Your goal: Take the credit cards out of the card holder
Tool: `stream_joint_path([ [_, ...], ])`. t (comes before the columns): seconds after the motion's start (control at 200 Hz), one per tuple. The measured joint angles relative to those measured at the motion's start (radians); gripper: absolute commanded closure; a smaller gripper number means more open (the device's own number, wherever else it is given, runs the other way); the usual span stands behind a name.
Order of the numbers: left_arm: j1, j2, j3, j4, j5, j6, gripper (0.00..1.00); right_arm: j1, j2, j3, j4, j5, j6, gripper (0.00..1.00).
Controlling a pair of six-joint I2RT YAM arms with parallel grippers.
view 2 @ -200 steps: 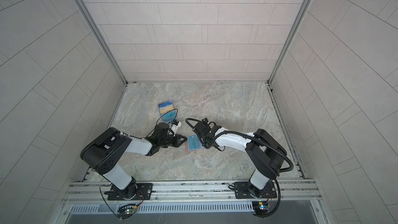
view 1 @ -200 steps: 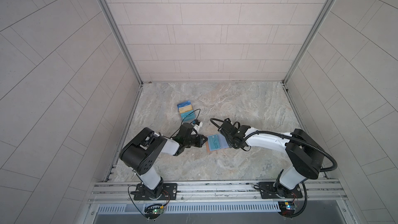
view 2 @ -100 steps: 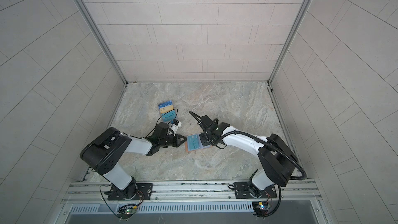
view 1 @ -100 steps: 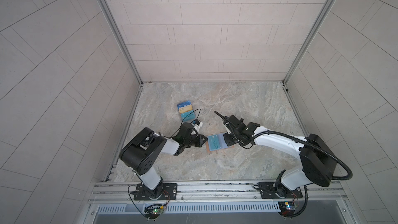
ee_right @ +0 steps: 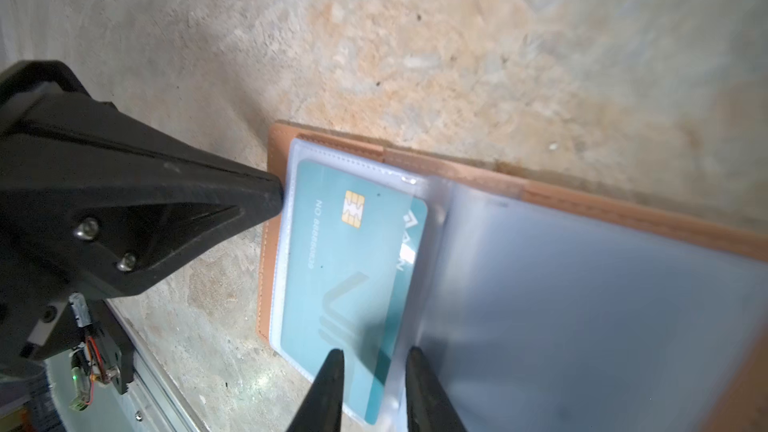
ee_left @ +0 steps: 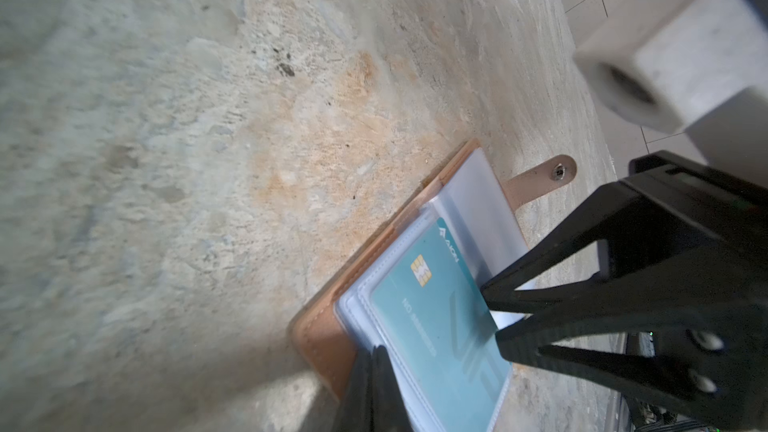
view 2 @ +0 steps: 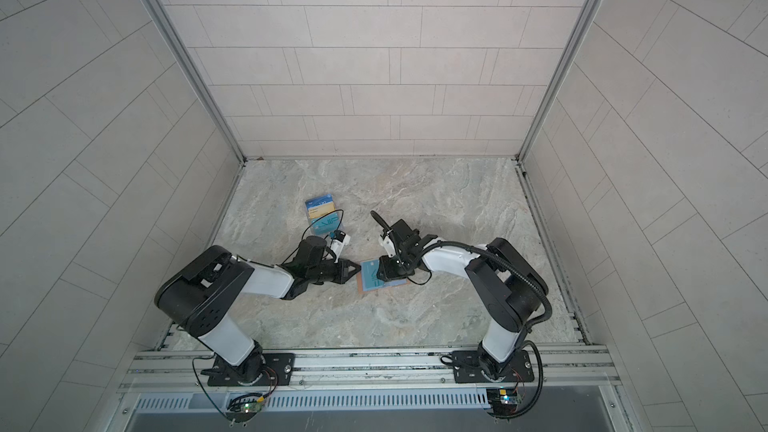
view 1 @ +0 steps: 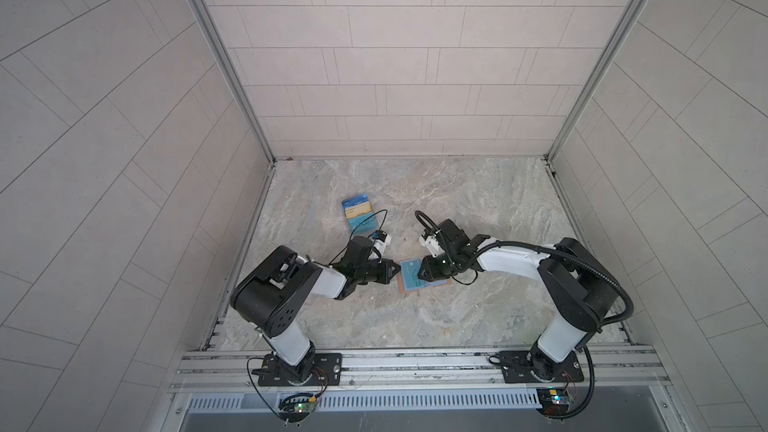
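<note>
Swung the right gripper point(view 1: 420, 274) back down from the raised, turned-away pose of half a second earlier onto the middle of the card holder point(ee_right: 415, 160), narrowing the jaws on the way. Showed them, in the right wrist view, a small gap apart and straddling the edge of a teal credit card point(ee_right: 353, 268) nearest the fold, one finger over the card face, its mate over the pale plastic sleeves point(ee_right: 582, 284) just beside it. Not yet clamped on anything, as far as could be told.

Kept the left gripper point(view 1: 394, 273) in the same place throughout: squeezed fully closed, nothing between the fingers, tip pressed against the tan outer edge of the holder on the side opposite the right gripper.

Left the holder lying open and flat on the marble table point(view 1: 478, 201), snap tab point(ee_left: 540, 178) sticking out sideways, teal card seated in its sleeve. Left a pile of cards point(view 1: 359, 211), blue, gold and teal, well apart beyond the left arm.

Judged the holder pinned and the pinch half set, with this card's withdrawal yet to begin. Ran a likely risk of catching sleeve film along with the card.
</note>
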Motion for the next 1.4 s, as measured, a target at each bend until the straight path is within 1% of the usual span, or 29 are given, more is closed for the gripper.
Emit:
stream_joint_path([
  [0.165,0.001,0.000,0.004,-0.008,0.004,0.010,1.00,-0.020,0.007,-0.014,0.040,-0.048,0.027,0.71],
  [0.441,0.003,0.000,0.008,-0.015,0.008,0.018,1.00,-0.074,0.014,-0.077,0.169,-0.174,0.101,0.73],
  [0.676,0.004,0.000,0.008,-0.016,0.010,0.022,1.00,-0.090,0.037,-0.098,0.259,-0.253,0.151,0.74],
  [1.147,0.004,0.000,0.008,-0.016,0.011,0.024,1.00,-0.103,0.069,-0.119,0.393,-0.333,0.225,0.74],
  [1.402,0.004,0.000,0.008,-0.016,0.012,0.024,1.00,-0.069,0.130,-0.076,0.408,-0.349,0.234,0.75],
])
